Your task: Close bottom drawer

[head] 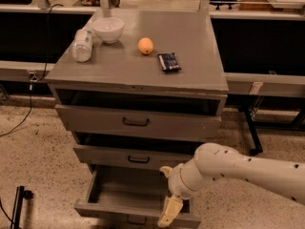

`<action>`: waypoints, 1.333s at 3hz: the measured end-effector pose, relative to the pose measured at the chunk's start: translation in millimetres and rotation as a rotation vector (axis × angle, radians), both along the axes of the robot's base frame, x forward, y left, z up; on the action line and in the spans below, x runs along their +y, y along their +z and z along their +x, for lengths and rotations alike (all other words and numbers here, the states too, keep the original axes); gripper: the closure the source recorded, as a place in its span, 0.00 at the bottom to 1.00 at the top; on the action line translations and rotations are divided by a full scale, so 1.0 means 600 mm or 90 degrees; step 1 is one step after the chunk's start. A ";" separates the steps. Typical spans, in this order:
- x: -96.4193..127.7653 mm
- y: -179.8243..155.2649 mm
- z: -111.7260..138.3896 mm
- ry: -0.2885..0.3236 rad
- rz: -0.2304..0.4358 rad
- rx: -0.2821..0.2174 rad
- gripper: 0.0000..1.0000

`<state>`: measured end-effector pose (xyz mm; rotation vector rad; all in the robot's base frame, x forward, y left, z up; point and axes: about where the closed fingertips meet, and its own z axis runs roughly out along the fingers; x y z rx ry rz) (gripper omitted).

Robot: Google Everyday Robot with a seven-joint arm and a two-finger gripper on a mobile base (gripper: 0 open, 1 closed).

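Looking down at a grey cabinet (190, 42) filling the middle of the frame. Got the bottom drawer (109, 209) at lower centre, standing well out toward the bottom edge, with plenty of its grey inside showing. Can just make out its small dark handle (136, 219) right by the bottom edge of the frame. Above it, seeing the middle drawer (105, 155) poking out a little and the top drawer (95, 118) out a bit too, with dark gaps over both.

Over on the lower right, spotting a fat white arm (248, 168) reaching in from the right edge. Ends in the gripper (170, 212), cream coloured, pointing down at the right end of the bottom drawer's front, at or just over the rim. Can't say if actually touching. It's wide open, not clenched.

Up top on the cabinet: white bowl (108, 29) at upper left, clear bottle (83, 45) lying on its side just beside that, orange (146, 46) near the middle, dark packet (169, 62) just right of the orange. Speckled floor (33, 151) all around, black cable (28, 113) trailing down the left side.
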<state>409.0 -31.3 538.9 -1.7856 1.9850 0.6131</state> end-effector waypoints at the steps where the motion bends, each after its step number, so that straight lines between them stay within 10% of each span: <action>1: 0.005 -0.016 0.005 0.004 0.004 0.010 0.00; 3: 0.049 -0.198 0.033 -0.041 0.053 -0.041 0.00; 4: 0.062 -0.201 0.074 -0.077 0.073 -0.091 0.00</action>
